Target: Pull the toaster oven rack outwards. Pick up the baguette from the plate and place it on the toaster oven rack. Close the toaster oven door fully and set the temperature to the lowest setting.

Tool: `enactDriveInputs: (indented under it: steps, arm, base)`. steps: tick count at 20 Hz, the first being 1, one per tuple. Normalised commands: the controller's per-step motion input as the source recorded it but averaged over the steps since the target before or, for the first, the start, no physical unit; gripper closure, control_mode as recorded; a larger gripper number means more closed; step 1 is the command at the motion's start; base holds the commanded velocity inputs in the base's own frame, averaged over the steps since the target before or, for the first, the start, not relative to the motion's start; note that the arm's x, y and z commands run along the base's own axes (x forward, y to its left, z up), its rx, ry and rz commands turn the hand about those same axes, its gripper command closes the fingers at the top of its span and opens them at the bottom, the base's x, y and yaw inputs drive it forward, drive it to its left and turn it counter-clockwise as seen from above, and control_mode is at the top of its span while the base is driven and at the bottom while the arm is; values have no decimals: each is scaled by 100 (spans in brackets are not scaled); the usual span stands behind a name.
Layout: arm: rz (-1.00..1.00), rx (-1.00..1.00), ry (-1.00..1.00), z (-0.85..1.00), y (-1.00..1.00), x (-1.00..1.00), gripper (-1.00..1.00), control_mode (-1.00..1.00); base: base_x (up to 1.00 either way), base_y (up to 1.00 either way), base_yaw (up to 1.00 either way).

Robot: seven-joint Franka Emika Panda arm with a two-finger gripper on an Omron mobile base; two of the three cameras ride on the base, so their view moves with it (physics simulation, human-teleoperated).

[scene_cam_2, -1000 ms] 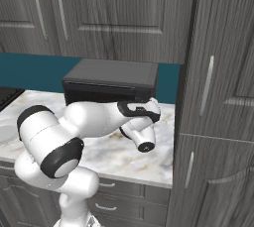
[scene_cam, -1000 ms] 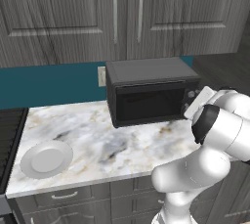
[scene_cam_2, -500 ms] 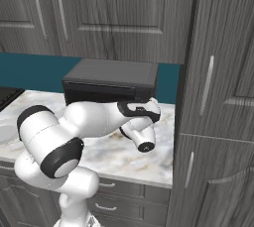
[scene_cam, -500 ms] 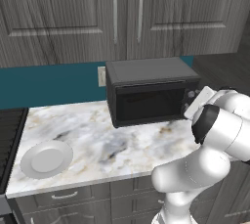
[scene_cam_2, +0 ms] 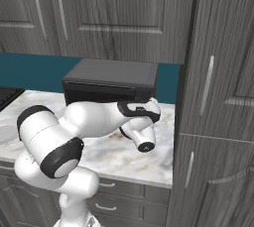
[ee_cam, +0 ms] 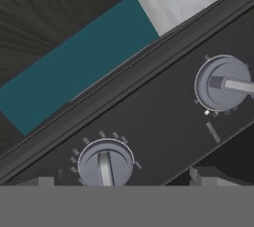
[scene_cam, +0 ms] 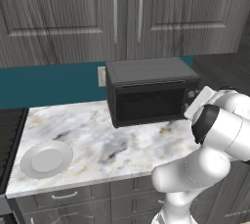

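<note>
The toaster oven [scene_cam: 150, 91] sat on the counter [scene_cam: 97, 140] with its door [scene_cam: 146, 104] shut — gripper [ee_cam: 119, 184] spread wide, right up at the knobs [ee_cam: 105, 164] (nothing pinched). Empty plate [scene_cam: 46, 159] was over at 8 o'clock.

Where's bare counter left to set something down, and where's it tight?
Free: the marble counter between the plate and the toaster oven, and the strip in front of the shut toaster oven door out to the counter edge. Crowded: the oven's right end, where the arm reaches to the knobs and tall cabinets close that side.
</note>
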Motion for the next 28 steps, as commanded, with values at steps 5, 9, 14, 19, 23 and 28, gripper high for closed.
enactDriveInputs:
  steps: [5, 9, 14, 19, 23, 28]
  arm:
    - [0, 0, 0, 0, 0, 0, -100, -100]
    - [0, -3, 0, 0, 13, 0, -100, -100]
    - [0, -1, 0, 0, 10, 0, -100, -100]
    - [0, 0, 0, 0, 3, 0, -100, -100]
    - [0, 0, -1, 0, 0, 0, -100, -100]
    - [0, 0, -3, 0, 0, -1, -100, -100]
  base:
    - [0, 0, 0]
    - [0, 0, 0]
    - [0, 0, 0]
    - [0, 0, 0]
    - [0, 0, 0]
    - [0, 0, 0]
